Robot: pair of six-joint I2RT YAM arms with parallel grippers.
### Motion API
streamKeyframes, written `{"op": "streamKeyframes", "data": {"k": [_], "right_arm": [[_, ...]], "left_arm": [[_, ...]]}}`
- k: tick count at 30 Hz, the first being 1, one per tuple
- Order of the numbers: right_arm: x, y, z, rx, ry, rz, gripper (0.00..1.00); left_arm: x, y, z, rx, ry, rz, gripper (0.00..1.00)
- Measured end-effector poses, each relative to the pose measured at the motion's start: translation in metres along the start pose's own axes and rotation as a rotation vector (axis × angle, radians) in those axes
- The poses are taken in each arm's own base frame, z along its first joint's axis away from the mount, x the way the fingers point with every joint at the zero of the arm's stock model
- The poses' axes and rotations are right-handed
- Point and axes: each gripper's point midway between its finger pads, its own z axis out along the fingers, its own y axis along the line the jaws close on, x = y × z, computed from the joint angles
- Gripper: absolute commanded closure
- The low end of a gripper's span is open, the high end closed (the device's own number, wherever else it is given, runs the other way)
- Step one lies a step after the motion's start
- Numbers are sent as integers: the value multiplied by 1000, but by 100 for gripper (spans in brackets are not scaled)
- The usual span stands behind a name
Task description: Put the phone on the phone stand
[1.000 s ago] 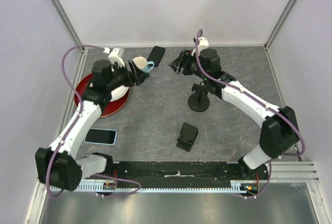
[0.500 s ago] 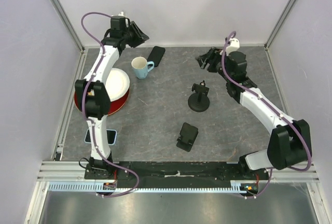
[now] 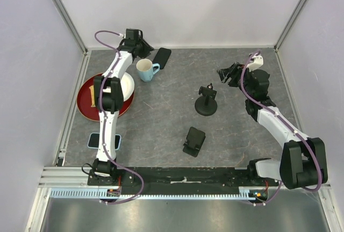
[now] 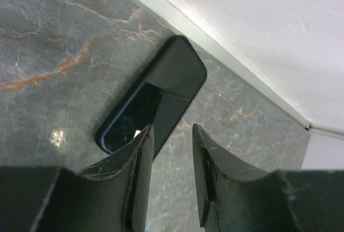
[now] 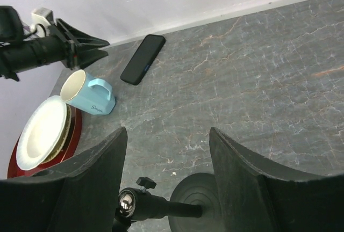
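Observation:
A black phone (image 3: 162, 57) lies flat at the back of the table near the wall; it also shows in the left wrist view (image 4: 156, 100) and the right wrist view (image 5: 143, 58). My left gripper (image 3: 148, 49) hovers just left of it, jaws a little apart and empty (image 4: 171, 130). A black folding phone stand (image 3: 194, 141) sits at the front middle. A round-based stand with a ball head (image 3: 206, 101) is in the centre, below my right gripper (image 5: 167, 132). The right gripper (image 3: 227, 73) is wide open and empty.
A light blue mug (image 3: 144, 70) stands beside the black phone. A white plate (image 3: 124, 86) rests on a red tray (image 3: 85, 103) at the left. A second phone in a light blue case (image 3: 94, 140) lies front left, partly behind the left arm.
My left arm has stretched to the back wall and its gripper has come down beside the black phone. My right gripper has drawn back to the right, away from the centre.

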Motion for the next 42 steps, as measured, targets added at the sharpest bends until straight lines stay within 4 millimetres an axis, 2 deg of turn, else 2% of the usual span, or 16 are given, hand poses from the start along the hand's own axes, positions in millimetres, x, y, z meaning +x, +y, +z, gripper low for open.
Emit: {"op": "streamKeyframes", "data": {"k": [8, 20, 33, 42], "right_arm": [[-12, 5, -5, -34, -56, -15, 30], [-14, 3, -5, -40, -75, -22, 30], [-12, -2, -3, -32, -75, -20, 29], [-9, -6, -1, -24, -69, -17, 30]], "left_arm": [[2, 24, 37, -21, -24, -99, 56], [14, 42, 69, -16, -26, -209, 57], [22, 30, 87, 84, -8, -252, 60], [34, 17, 88, 175, 58, -232, 62]]}}
